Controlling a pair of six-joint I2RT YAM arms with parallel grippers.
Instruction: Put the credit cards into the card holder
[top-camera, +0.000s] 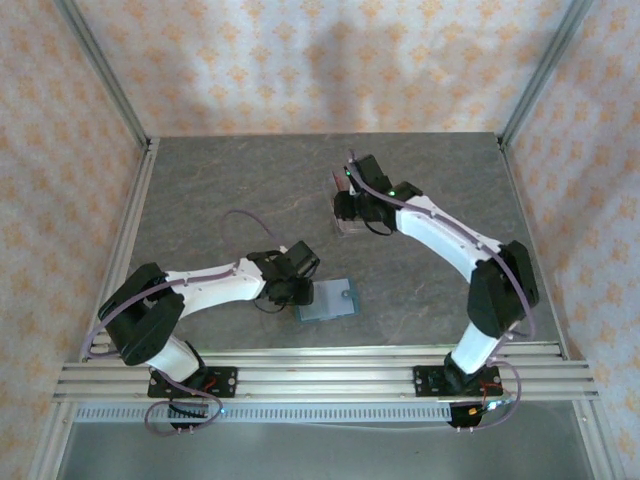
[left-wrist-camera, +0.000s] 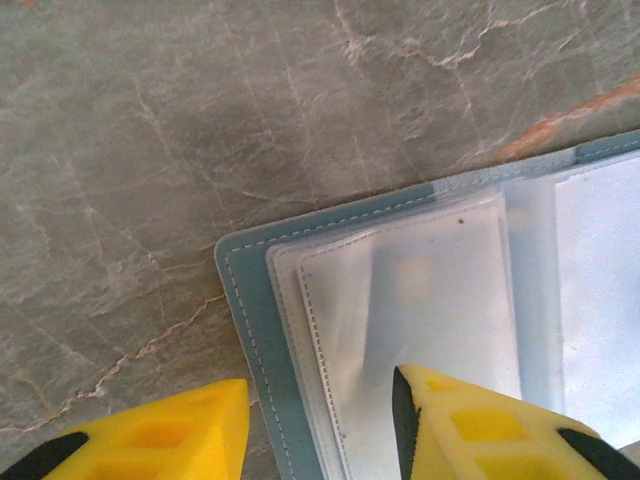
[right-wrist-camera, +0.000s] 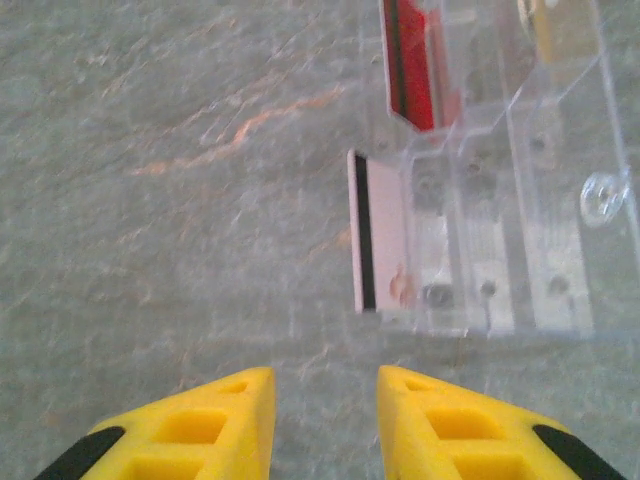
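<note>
Nearest the arm bases, the left hand (top-camera: 292, 292) hangs low at the left edge of the teal card holder (top-camera: 335, 298), which lies open and flat on the grey counter (top-camera: 220, 200). Its wrist view adds what the top view cannot. The fingers stand apart, one over bare counter and the other over a clear sleeve (left-wrist-camera: 430, 290), with the holder's stitched corner in the gap. Whether either finger touches, I cannot tell.

Farther back, the right hand (top-camera: 350, 212) points down beside a clear rack (top-camera: 347, 228). From its wrist, the fingers are moderately apart with nothing between them. Beyond them, a pale card (right-wrist-camera: 365, 235) with a black stripe stands on edge against the rack. A dark red card (right-wrist-camera: 412, 70) stands in a slot farther on.
</note>
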